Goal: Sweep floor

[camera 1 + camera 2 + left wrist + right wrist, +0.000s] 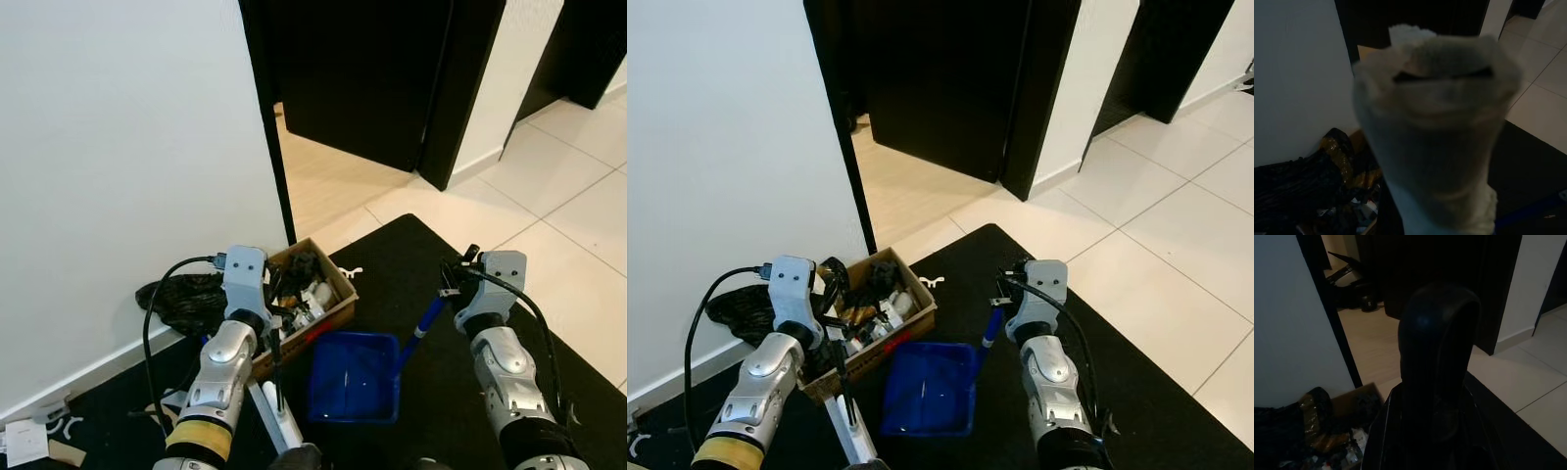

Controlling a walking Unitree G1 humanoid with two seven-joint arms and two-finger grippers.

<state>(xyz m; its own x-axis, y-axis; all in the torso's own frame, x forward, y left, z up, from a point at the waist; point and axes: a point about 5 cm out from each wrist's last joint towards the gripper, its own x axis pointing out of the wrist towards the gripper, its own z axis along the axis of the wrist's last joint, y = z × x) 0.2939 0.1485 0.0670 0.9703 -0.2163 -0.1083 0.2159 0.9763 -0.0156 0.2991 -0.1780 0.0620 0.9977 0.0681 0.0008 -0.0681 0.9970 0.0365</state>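
My left gripper [272, 328] is shut on a white broom handle [279, 419] that slants down toward the bottom of the head view. Its padded white end [1435, 127] looms close in the left wrist view. My right gripper [453, 286] is shut on the blue handle [428, 318] of a blue dustpan [355, 378]. The pan lies flat on a black mat [431, 255] between my two arms. The handle's dark end [1439, 357] blocks much of the right wrist view.
An open cardboard box [338, 311] full of odds and ends sits against the white wall [127, 147], touching the dustpan's left side. A black bundle [181, 294] lies beside it. A dark doorway [362, 69] opens ahead. White tiles [578, 206] spread to the right.
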